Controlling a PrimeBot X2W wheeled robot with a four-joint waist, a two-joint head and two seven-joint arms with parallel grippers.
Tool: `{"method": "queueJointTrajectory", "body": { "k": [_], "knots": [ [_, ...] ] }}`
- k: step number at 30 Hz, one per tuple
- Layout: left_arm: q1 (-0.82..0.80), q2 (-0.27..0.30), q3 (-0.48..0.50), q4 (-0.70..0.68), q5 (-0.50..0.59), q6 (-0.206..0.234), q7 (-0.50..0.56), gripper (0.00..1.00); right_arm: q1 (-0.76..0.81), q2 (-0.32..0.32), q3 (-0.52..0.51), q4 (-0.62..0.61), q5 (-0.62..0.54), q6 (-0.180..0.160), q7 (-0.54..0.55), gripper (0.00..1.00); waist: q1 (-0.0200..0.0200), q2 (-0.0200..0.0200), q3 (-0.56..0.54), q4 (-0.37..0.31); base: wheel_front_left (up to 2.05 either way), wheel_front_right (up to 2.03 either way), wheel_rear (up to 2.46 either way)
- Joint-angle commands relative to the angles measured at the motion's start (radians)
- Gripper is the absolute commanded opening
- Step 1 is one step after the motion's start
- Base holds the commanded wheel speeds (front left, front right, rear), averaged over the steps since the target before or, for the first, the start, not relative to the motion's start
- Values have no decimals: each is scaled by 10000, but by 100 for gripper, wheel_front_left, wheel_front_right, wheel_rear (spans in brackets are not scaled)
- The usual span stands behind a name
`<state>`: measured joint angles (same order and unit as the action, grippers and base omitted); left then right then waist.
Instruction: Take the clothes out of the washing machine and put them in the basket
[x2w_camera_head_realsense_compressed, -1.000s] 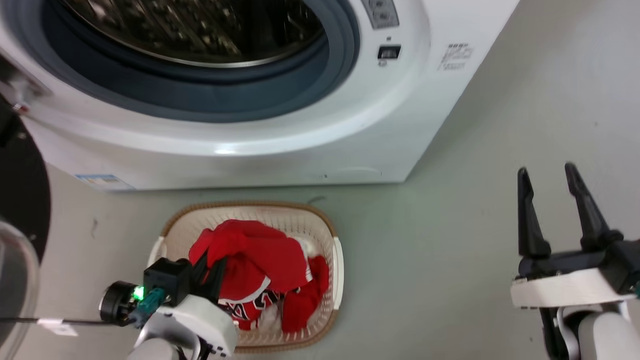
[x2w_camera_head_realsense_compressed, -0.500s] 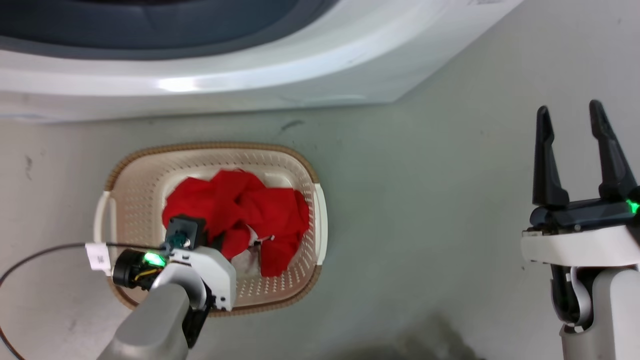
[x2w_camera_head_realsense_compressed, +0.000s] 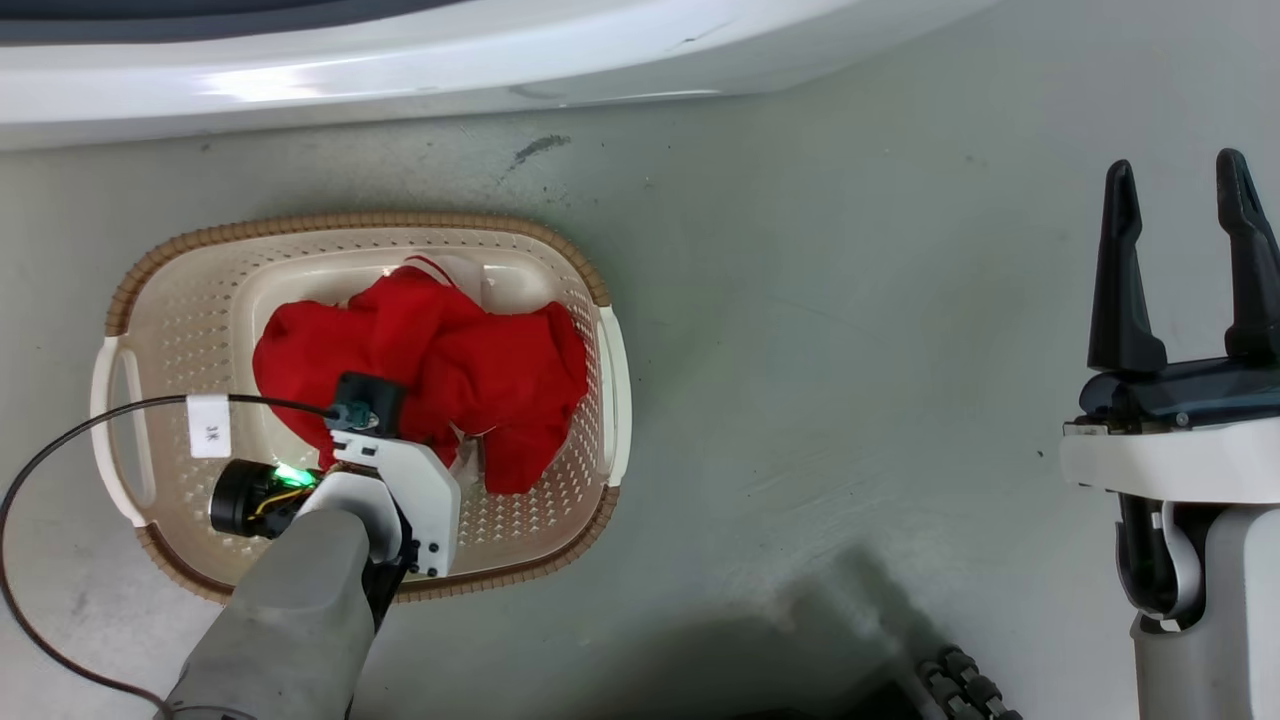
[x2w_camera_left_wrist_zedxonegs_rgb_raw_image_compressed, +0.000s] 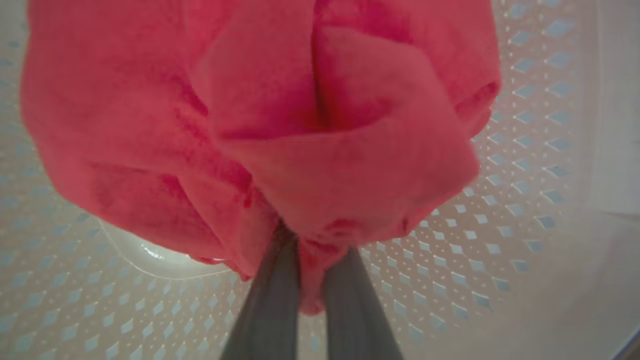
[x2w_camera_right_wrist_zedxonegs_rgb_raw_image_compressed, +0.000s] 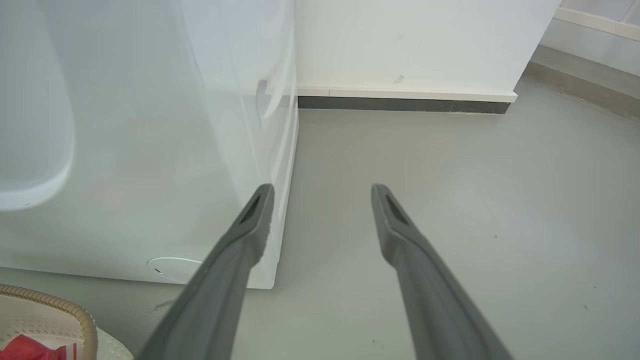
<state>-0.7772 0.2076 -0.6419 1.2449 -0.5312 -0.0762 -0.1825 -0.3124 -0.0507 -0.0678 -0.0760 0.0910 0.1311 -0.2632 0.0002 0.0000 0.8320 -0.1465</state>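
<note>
Left wrist view looks straight into the clothes (x2w_camera_left_wrist_zedxonegs_rgb_raw_image_compressed: 280, 125): a soft, bright red bundle with deep folds, plain in colour and a little blurred because it is so near. The left tool (x2w_camera_left_wrist_zedxonegs_rgb_raw_image_compressed: 311, 250) is closed on the lower edge of this bundle. A fold of red cloth is pinched between its two dark fingers (x2w_camera_left_wrist_zedxonegs_rgb_raw_image_compressed: 272, 300), and the fingertips are hidden in the fabric. Behind the tool and on both sides of it is the cream perforated wall of the basket (x2w_camera_left_wrist_zedxonegs_rgb_raw_image_compressed: 505, 220), so the bundle is inside the basket. In the head view the clothes lie as a red heap in the middle of the basket, under the left tool's wrist, with a little white trim at the far side. The right tool (x2w_camera_head_realsense_compressed: 1178, 175) is open and holds nothing, well apart from the basket over the grey floor (x2w_camera_head_realsense_compressed: 850, 300). The washing machine (x2w_camera_right_wrist_zedxonegs_rgb_raw_image_compressed: 150, 150) stands ahead of it, to its left.

One second ago the jersey's black-and-white number showed on the near side of the heap; now the heap looks almost all red. The head camera has tilted down since then, so less of the machine is in the picture. The right tool has stayed open.
</note>
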Motion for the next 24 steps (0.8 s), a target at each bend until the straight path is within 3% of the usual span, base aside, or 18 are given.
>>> {"method": "queueJointTrajectory", "body": {
  "k": [1,4,5,13,24],
  "knots": [
    [-118,-29,-45,104,8,-31,136,0,-207,9,2,-1,87,-7,-23,100,-2,0,57,-28,0,0,0],
    [-96,-101,-141,259,7,-83,479,3,-226,9,24,70,120,-7,-23,100,-2,0,-5,-51,0,0,0],
    [-60,-112,-167,288,9,-74,530,97,-221,9,25,84,135,-7,-23,100,-2,0,-66,-47,0,0,0],
    [554,-355,-461,377,68,-232,342,100,174,8,20,278,-22,-7,-23,100,-2,0,-1146,169,0,0,0],
    [1900,-690,-893,278,70,-474,-610,100,1203,6,56,668,-384,-7,-23,100,-2,0,-3478,674,0,0,0]
  ]
}}
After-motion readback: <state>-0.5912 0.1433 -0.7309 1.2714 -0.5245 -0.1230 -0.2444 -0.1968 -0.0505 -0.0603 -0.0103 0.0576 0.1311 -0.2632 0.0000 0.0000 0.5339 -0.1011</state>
